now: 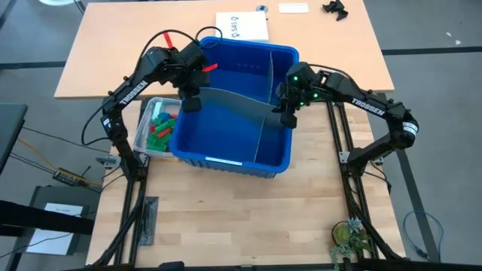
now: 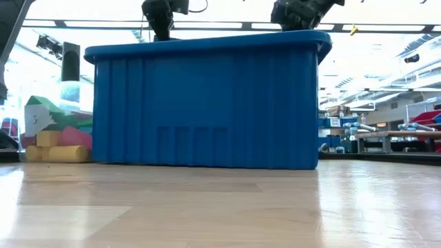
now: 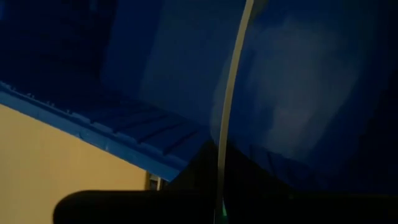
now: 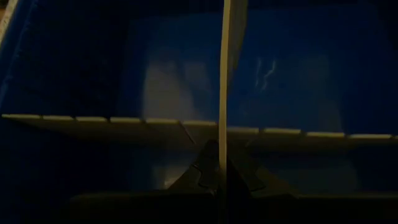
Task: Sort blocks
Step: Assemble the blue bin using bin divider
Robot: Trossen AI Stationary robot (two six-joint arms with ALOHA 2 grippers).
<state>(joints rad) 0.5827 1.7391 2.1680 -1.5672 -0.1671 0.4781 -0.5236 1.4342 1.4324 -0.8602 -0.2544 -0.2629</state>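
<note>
Two pincers of mine are at the big blue bin (image 1: 233, 154) on the table (image 1: 248, 203). My left pincer (image 1: 190, 104) is closed on the top edge of the grey divider (image 1: 226, 100) near the bin's left wall. My right pincer (image 1: 287, 117) is closed on the same divider by the right wall. Green, red and blue blocks (image 1: 160, 126) lie in the small clear tub (image 1: 144, 120) just beside the bin's left side.
</note>
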